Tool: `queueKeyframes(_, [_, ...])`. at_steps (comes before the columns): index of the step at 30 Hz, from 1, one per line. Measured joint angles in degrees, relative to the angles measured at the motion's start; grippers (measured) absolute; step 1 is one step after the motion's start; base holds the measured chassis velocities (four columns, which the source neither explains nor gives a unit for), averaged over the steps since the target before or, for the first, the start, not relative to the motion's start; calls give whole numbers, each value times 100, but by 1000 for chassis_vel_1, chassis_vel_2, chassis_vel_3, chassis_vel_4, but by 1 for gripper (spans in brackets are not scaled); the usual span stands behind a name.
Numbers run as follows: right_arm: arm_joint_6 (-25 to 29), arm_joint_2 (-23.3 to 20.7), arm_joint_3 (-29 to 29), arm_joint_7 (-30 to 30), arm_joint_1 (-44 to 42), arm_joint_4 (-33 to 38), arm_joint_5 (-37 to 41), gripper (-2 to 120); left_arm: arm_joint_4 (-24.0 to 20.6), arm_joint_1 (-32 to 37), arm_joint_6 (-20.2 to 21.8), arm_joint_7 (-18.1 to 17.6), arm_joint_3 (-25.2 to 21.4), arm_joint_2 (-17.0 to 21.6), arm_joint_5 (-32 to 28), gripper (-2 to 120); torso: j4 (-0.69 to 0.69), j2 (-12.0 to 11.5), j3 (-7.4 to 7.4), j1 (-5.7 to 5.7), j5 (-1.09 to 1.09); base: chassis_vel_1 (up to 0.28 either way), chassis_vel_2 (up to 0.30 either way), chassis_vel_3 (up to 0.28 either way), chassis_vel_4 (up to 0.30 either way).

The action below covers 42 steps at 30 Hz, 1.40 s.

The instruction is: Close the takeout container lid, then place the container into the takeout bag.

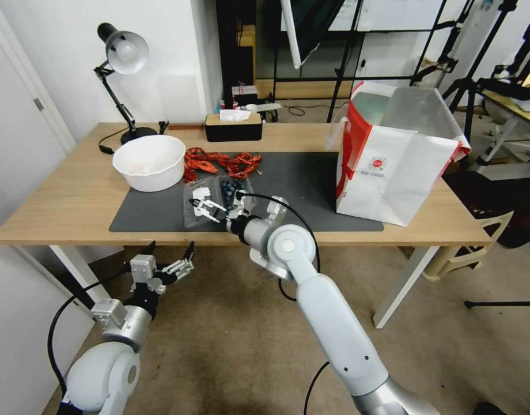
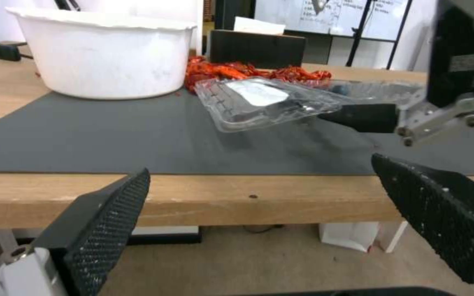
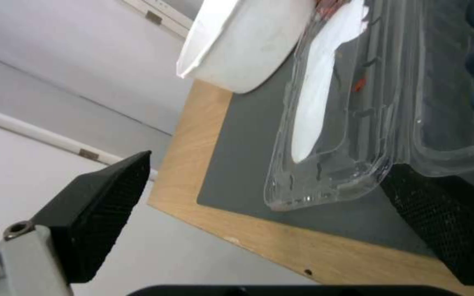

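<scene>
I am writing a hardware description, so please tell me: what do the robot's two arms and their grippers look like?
Both arms are smooth silver-grey and white tubes with rounded joints, and black cables loop outside near the wrists. The left gripper and the right gripper have bare metal linkages. Their fingers are black wedge-shaped pads with a fine textured grip surface.

Open takeout container (image 1: 219,196) on mat; takeout bag (image 1: 392,167) upright.

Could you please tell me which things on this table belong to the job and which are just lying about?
Job:
takeout container, blueberries inside
lid, open, propped on a finger of the open right gripper
takeout bag, upright

Lying about:
white bowl
red crayfish
black tissue box
desk lamp
</scene>
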Motion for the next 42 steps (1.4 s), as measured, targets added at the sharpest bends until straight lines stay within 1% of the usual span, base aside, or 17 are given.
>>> queueKeyframes(11, [-33,5,-183,62,118,-259,-50,100,-3,49,-45,2,-20,-22,22,100,-1,0,0,0,0,0,0,0,0])
queueKeyframes(26, [-51,1,-244,30,80,-244,19,100,-26,64,-55,-1,-2,-52,57,100,-1,0,0,0,0,0,0,0,0])
queueKeyframes(33, [-52,0,-224,64,69,-144,254,100,-37,70,-56,-3,10,-65,66,100,-1,0,0,0,0,0,0,0,0])
queueKeyframes(42, [-59,0,-220,114,64,-106,321,100,-38,64,-56,-6,27,-71,76,100,-1,0,0,0,0,0,0,0,0])
